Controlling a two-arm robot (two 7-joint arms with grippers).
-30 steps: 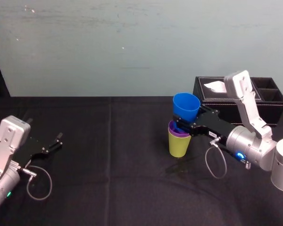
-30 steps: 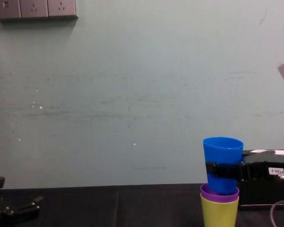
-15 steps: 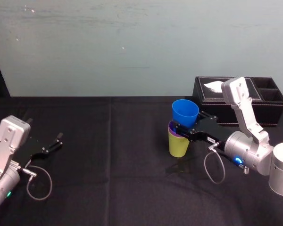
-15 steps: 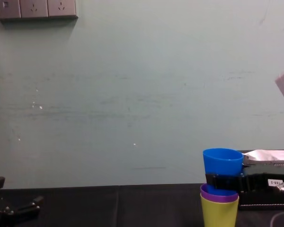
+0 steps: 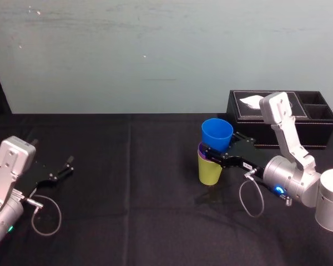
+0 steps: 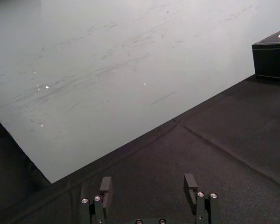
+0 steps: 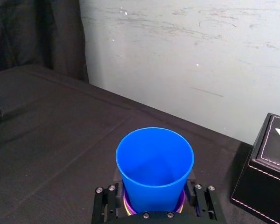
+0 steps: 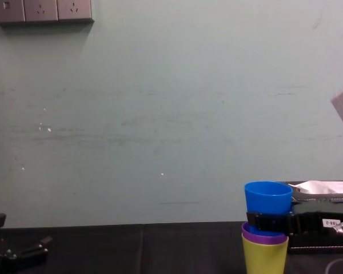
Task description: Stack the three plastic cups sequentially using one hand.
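Last cup going into the stack, right of centre on the table (image 5: 127, 188).
The black box (image 5: 316, 119) stands at the far right. The right claw (image 5: 213, 153) is closed round the lower wall of the blue cup (image 5: 217, 133), one finger on each side. It grips just above the rim of the purple cup (image 5: 202, 149), which is nested in the yellow-green cup (image 5: 210, 170). The left claw (image 6: 148, 183) rests at the near left, fingers spread, holding nothing. Much of the blue cup stands proud, so the next move is probably to seat it deeper, let go, and back off without tipping the stack.
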